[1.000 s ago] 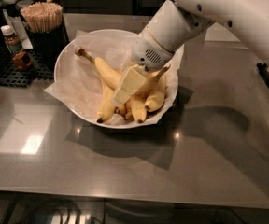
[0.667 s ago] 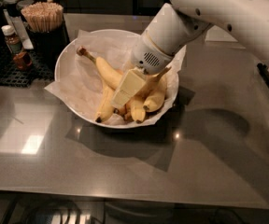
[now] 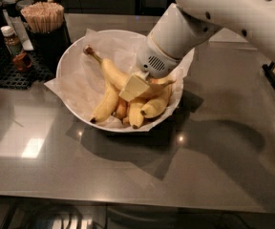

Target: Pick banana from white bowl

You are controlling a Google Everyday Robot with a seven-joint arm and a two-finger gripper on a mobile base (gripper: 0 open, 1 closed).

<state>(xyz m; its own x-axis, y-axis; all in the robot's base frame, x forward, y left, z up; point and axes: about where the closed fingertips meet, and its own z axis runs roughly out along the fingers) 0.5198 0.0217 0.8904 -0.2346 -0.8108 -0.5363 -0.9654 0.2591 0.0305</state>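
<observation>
Yellow target: the banana (image 3: 112, 73) is the longest and most curved fruit you have; it lies across the middle of the white bowl (image 3: 68, 61), its brown-tipped stem up at 10 o'clock, its body sweeping down toward 4 o'clock.
Bowl: it sits on the grey counter (image 3: 199, 166); crinkled white paper (image 3: 61, 87) lines it and spills over the rim at 8 o'clock.
Gripper: the gripper (image 3: 135, 87) is down inside the bowl, right at the banana's mid-body; a pale pad covers the fruit there; the white arm comes in from 1 o'clock.
Grip state: you cannot tell from this view whether it has closed on the banana; the far side is hidden behind the wrist.
Handling: judge it light and fairly firm, yet easy to bruise; the skin is smooth and likely a little slippery; the strong curve may let it swivel in a narrow hold.
Where to hold: across the thick middle, close to its balance point; avoid the thin stem, which could bend or tear.
Neighbours: the shorter bananas (image 3: 105, 106) crowd the 6 o'clock side, touching the target's underside; lift straight up so you do not drag them.
Surroundings: a holder of wooden sticks (image 3: 44, 15) and a small bottle (image 3: 11, 39) stand at 10 o'clock, well apart.
</observation>
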